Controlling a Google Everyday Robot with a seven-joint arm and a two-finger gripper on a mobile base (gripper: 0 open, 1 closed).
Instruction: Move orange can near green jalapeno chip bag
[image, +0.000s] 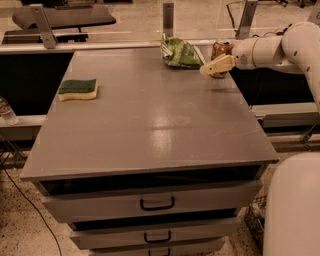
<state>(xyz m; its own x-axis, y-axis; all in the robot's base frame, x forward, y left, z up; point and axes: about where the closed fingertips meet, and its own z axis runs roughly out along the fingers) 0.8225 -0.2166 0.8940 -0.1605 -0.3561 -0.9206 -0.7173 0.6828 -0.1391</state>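
In the camera view the orange can (220, 49) stands upright at the far right corner of the table (150, 130), long axis vertical and silver top up, just beside the green jalapeno chip bag (181, 54) along the far edge. The gripper (212, 64) reaches in from the right edge, and its jaws are open at the can's side. The can is probably light, stiff, smooth and easily dented, so a mid-body hold seems best.
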